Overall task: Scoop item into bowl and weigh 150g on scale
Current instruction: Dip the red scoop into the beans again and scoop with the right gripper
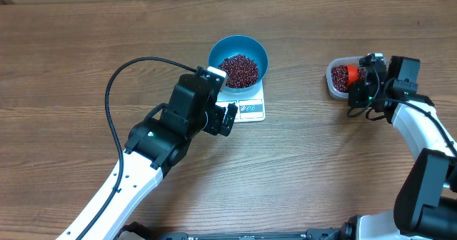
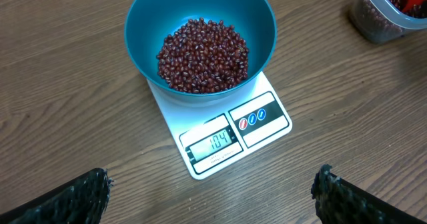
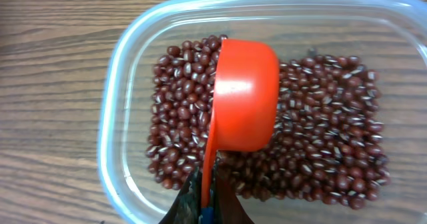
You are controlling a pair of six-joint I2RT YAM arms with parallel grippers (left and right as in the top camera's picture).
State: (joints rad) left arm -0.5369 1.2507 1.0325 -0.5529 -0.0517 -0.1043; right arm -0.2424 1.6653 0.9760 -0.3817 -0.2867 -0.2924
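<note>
The right tool [image 3: 203,207], clenched on the red-orange plastic scoop [image 3: 243,97], hangs over dark red-brown beans [image 3: 320,151] in a clear plastic tub [image 3: 113,137] — the round blue bowl [image 1: 258,51] on the flat white scale [image 1: 250,110] lies leftward, nearer the released left tool [image 2: 210,187].

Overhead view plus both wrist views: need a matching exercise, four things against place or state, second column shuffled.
1. round blue bowl
2. red-orange plastic scoop
3. flat white kitchen scale
4. left gripper

A. in the clear plastic tub, gripped by the right gripper
B. open, empty
C. under the bowl
D. holds a heap of dark red-brown beans

Pairs: 1-D, 2-A, 3-C, 4-B
</note>
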